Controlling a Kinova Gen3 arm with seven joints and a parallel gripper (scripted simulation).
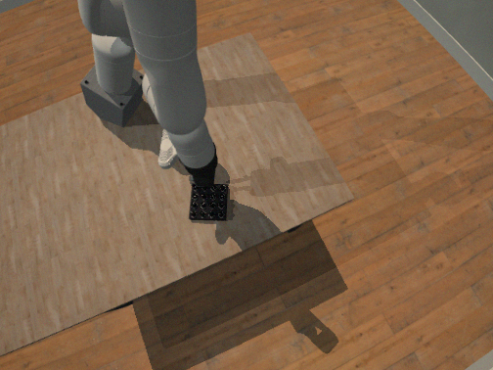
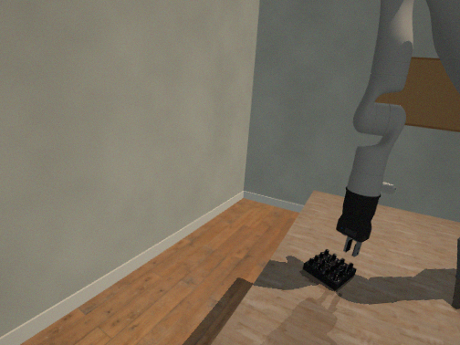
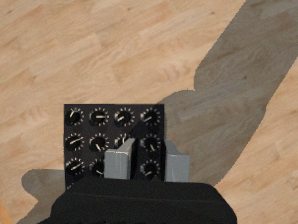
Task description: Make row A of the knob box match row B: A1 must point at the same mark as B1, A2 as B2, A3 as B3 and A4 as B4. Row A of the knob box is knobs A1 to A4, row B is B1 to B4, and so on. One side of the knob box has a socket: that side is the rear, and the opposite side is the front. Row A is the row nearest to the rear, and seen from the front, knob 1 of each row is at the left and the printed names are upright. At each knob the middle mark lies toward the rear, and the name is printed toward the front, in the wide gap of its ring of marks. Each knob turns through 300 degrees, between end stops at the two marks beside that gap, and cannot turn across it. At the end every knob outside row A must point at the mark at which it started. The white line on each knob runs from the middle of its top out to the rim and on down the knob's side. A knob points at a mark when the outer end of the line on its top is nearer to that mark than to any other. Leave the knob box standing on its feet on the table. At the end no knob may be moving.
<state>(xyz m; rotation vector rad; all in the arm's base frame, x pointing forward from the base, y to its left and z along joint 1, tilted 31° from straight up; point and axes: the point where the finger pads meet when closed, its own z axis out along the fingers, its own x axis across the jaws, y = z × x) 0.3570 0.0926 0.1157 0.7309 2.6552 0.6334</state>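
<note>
The black knob box [image 1: 209, 202] stands flat on the light wooden table top, with several small knobs in rows on its top. It also shows in the exterior view [image 2: 329, 269] and in the wrist view [image 3: 115, 141]. My gripper [image 2: 352, 246] hangs pointing straight down, a little above the box's edge nearest the arm, not touching any knob. In the wrist view the two grey fingers stand partly apart over the box's near right part, one over the box and one at its right edge. Nothing is between them. The knob lines are small, but those in sight in the wrist view can be read.
The arm's grey base [image 1: 112, 95] stands at the back left of the table. A small white part of the arm shows between the base and the box. The table's edge runs close in front of the box. The floor lies below.
</note>
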